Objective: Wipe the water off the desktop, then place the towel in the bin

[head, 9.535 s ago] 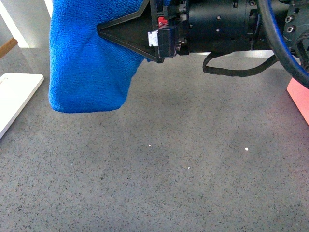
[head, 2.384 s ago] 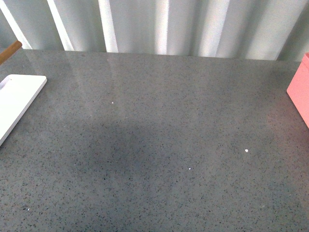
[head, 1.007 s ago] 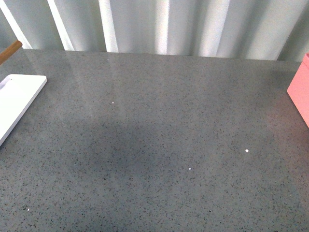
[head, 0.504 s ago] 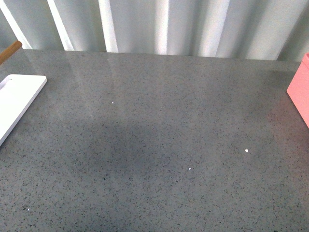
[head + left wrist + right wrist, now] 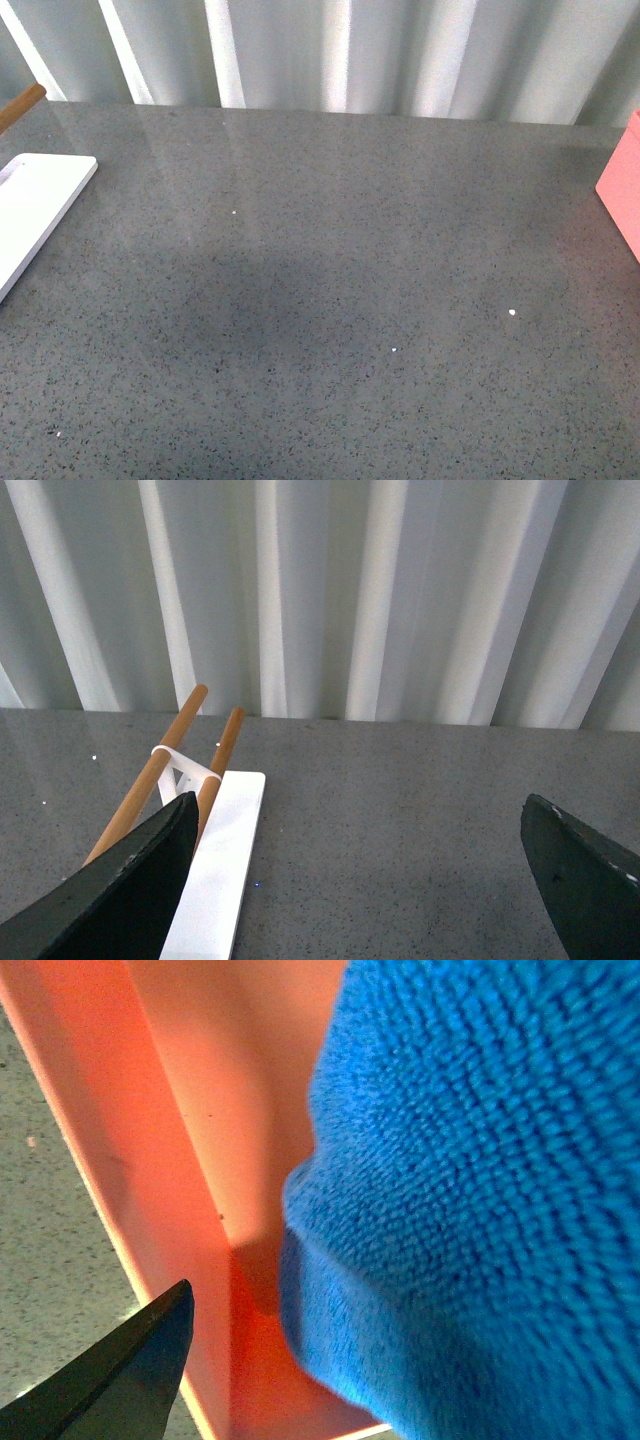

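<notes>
Two black fingers of the left gripper [image 5: 360, 880] stand wide apart, nothing between them, above the desktop [image 5: 400, 800]. Of the right gripper only one finger [image 5: 110, 1380] shows — it is wide open. Beside it the towel [image 5: 480, 1180] fills the salmon-pink bin [image 5: 180, 1130] — inside its walls. A white board [image 5: 30, 210] lies at the desktop's left edge.
</notes>
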Motion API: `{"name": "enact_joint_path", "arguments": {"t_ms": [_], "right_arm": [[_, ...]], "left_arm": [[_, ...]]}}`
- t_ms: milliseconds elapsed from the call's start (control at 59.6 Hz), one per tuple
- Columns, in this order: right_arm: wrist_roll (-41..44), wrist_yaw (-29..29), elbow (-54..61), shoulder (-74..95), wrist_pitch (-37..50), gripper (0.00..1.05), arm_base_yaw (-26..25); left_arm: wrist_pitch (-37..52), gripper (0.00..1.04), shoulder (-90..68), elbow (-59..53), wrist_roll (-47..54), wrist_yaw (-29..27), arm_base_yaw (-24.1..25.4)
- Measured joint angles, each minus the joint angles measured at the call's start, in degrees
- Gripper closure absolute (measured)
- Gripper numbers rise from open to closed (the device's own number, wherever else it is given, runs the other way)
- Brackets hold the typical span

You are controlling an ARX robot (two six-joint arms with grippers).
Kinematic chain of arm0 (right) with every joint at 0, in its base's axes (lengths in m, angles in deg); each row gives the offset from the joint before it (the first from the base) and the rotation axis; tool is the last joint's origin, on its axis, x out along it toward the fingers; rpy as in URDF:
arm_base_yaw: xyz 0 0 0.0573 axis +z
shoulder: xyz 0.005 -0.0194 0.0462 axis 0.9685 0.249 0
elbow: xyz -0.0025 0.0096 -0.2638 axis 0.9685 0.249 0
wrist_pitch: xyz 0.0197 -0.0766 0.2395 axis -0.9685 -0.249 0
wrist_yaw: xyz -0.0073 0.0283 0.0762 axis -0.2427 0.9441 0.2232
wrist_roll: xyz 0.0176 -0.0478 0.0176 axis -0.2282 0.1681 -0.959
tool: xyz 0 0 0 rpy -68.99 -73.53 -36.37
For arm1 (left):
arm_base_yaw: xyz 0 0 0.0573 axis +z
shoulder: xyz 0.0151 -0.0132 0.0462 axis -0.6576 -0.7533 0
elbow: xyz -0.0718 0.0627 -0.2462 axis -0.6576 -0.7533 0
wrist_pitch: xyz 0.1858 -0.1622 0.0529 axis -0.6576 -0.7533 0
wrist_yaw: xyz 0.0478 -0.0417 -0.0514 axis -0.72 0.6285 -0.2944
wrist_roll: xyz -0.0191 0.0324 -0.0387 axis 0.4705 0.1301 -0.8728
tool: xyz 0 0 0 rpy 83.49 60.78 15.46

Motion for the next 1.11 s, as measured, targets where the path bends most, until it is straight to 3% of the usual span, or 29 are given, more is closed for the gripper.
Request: {"name": "enact_joint_path", "arguments": {"t_ms": [134,218,302,353,420,487,688,906,923,940,1007,1108], "right_arm": [[0.9,-1.9,0.4,-0.9,0.8,0.07,0.8],[1.0,0.6,-0.3,-0.9,0.7,0.07,0.3],[3.1,-2.8,-1.3,-1.3,0.8,0.07,0.6],[2.8,-0.6,-1.7,-1.3,2.3,0.07,-0.3],[4.2,-3.2,-1.6,-1.7,2.4,0.07,-0.3],[5.0,-1.7,-1.4,-1.7,2.1,0.07,-0.8],[8.5,-4.6,-0.3,-2.6,11.0,0.07,-2.7],[10.5,-4.8,0.0,-3.3,11.7,0.07,-3.1],[9.9,-2.6,1.1,-3.4,14.7,0.09,-3.4],[7.7,4.8,6.1,-4.8,25.9,0.14,-3.8],[4.2,16.3,15.4,-6.9,44.9,0.24,-3.7],[1.7,22.1,29.3,-10.3,74.3,0.40,-1.7]], "left_arm": [[0.0,0.07,0.1,0.0,0.0,0.0,0.0],[0.0,0.07,0.0,0.0,0.0,0.0,0.0],[0.0,0.07,0.1,0.0,0.0,0.0,0.0],[0.0,0.07,0.0,0.0,0.0,0.0,0.0],[0.0,0.07,0.2,0.0,0.0,0.0,0.0],[0.0,0.07,0.0,0.0,0.0,0.0,0.0],[0.0,0.07,0.1,0.0,0.0,0.0,0.0],[0.0,0.07,0.1,0.0,0.0,0.0,0.0],[0.0,0.07,0.1,0.0,0.0,0.0,0.0],[0.0,0.07,0.1,0.0,0.0,0.0,0.0],[0.0,0.07,0.1,0.0,0.0,-0.3,0.0],[0.0,0.07,0.1,0.0,0.0,0.0,0.0]]}}
